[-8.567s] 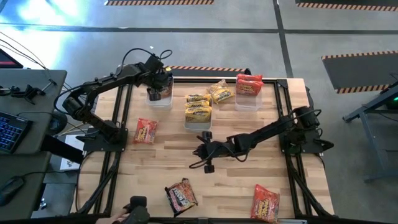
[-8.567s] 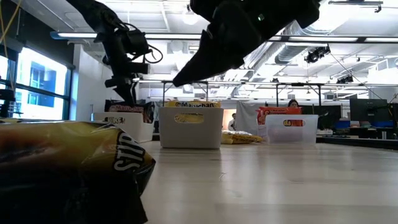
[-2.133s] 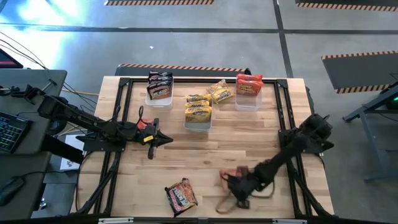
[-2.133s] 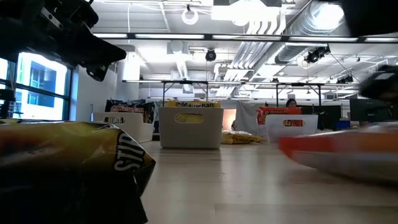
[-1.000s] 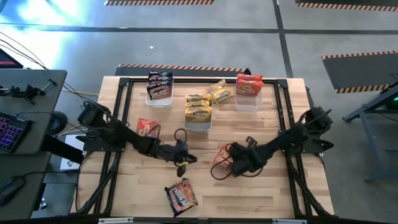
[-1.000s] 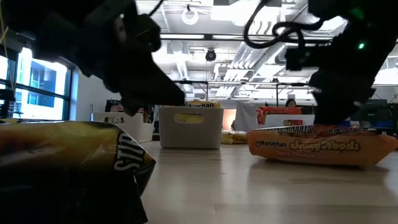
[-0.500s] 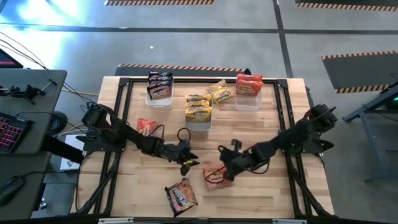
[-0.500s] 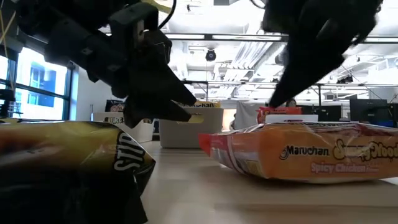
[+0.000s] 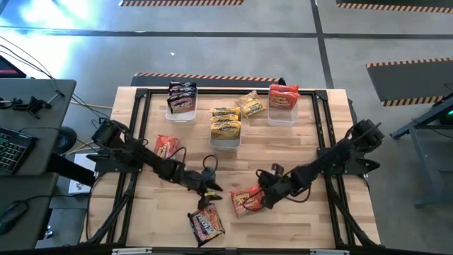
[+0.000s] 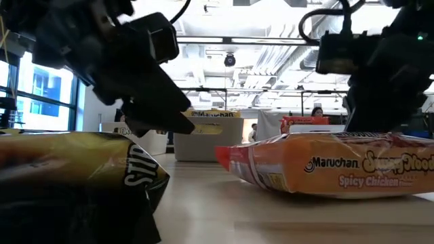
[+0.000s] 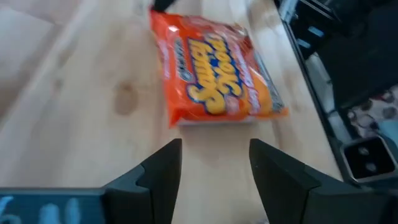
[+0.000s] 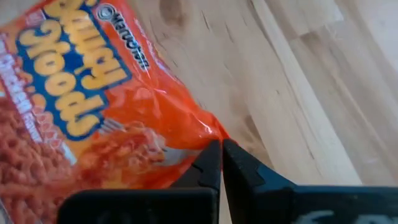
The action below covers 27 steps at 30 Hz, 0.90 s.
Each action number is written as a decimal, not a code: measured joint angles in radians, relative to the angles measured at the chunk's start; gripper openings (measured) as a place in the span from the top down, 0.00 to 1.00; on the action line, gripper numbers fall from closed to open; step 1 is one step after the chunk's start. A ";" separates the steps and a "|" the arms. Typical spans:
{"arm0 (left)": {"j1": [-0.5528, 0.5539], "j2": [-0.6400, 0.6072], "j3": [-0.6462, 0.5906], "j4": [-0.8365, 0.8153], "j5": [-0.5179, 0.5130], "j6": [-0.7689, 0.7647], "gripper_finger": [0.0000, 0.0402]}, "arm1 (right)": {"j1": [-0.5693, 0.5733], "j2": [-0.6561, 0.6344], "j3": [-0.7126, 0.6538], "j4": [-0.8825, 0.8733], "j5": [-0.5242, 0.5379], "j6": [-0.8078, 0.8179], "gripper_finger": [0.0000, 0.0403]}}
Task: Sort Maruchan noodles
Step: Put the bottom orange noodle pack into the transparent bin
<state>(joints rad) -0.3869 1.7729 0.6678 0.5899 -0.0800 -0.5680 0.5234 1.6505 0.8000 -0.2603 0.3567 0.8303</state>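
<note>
A red-orange Maruchan noodles packet (image 9: 246, 201) lies on the table near its middle front, also seen in the low view (image 10: 332, 169). My right gripper (image 9: 263, 198) is shut on the packet's right end. My left gripper (image 9: 210, 193) stands open just left of the packet, pointing at it (image 11: 214, 71), with nothing between its fingers (image 11: 214, 158). A dark packet (image 9: 205, 223) lies by the near edge. Another red-orange packet (image 9: 166, 146) lies at the left. My right gripper pinches the red-orange packet by the thin edge at one corner (image 12: 211, 134) between its two fingertips (image 12: 210, 163). The fingers slant down at it from the table's right. The packet rests flat on the table (image 10: 319, 190).
Three clear bins stand along the far edge, holding dark packets (image 9: 181, 99), yellow packets (image 9: 226, 127) and red-orange packets (image 9: 283, 100). A loose yellow packet (image 9: 251, 105) lies between the last two. The dark packet fills the low view's near left (image 10: 68, 183).
My right gripper has carried the red-orange packet away from the table's near edge and to the left, tipping further downward, and the packet has come down flat on the table. My left gripper has opened its fingers.
</note>
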 joint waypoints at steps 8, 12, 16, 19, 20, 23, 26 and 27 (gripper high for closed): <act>-0.001 0.000 0.000 -0.012 0.058 -0.206 0.55 | -0.033 0.000 -0.117 0.183 -0.025 0.008 1.00; 0.007 0.000 0.000 -0.010 0.077 -0.320 0.55 | -0.035 -0.001 -0.134 0.217 -0.021 0.007 1.00; 0.020 0.000 0.000 0.009 0.081 -0.425 0.55 | -0.035 -0.001 -0.134 0.223 -0.021 0.001 1.00; 0.034 0.000 0.000 0.030 0.094 -0.459 0.55 | -0.035 -0.001 -0.134 0.223 -0.020 -0.001 1.00; 0.040 0.000 0.000 0.042 0.098 -0.470 0.55 | -0.035 -0.001 -0.134 0.223 -0.020 -0.002 1.00; 0.058 0.003 0.000 0.043 0.101 -0.503 0.55 | -0.035 -0.001 -0.135 0.223 -0.020 -0.004 1.00; 0.076 0.031 0.000 0.043 0.108 -0.531 0.55 | -0.035 -0.001 -0.135 0.224 -0.020 -0.005 1.00; 0.082 0.048 0.006 0.045 0.118 -0.530 0.55 | -0.035 -0.001 -0.135 0.224 -0.020 -0.009 1.00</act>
<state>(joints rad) -0.3049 1.8209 0.6739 0.6350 0.0377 -1.0985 0.4885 1.6497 0.6655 -0.0364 0.3370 0.8213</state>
